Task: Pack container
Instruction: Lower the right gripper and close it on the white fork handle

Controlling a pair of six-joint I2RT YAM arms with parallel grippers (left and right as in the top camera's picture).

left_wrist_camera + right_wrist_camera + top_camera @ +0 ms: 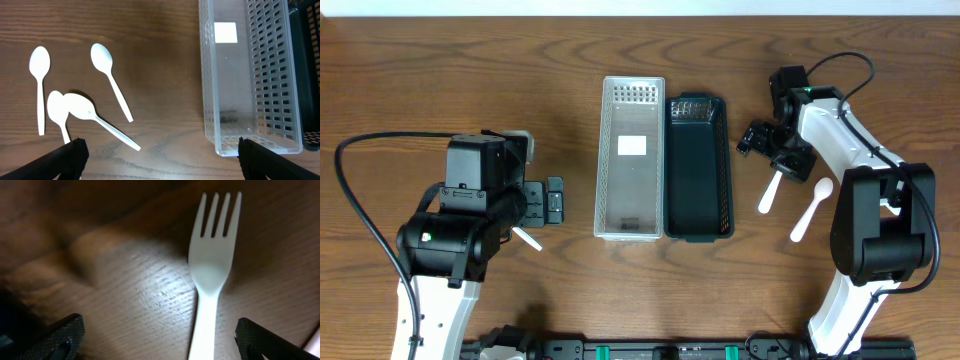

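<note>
Plain brown wood-grain tabletop (420, 80), nothing fancy. Dead centre from above sits a clear perforated plastic basket (630, 158), long side running 12 to 6, with a white label (632, 145) on its floor. A dark green perforated plastic basket (699, 168) is right up against it at 3 o'clock.

The left arm is out at 9 o'clock of the baskets. The left fingers (65, 160) are spread wide with nothing in them. Its wrist camera shows four white plastic spoons (111, 77) lying loose on the wood, two of them overlapping at the bowls. The clear basket is well off at their 3 o'clock.

The right arm is over at 2 o'clock of the baskets. The right fingers (60, 335) are also wide open, not gripping anything. A white plastic fork (210, 270) lies flat between them in the wrist view, tines toward 12. From overhead, a lone white spoon (810, 212) lies just beside the fork at its 3 o'clock.
</note>
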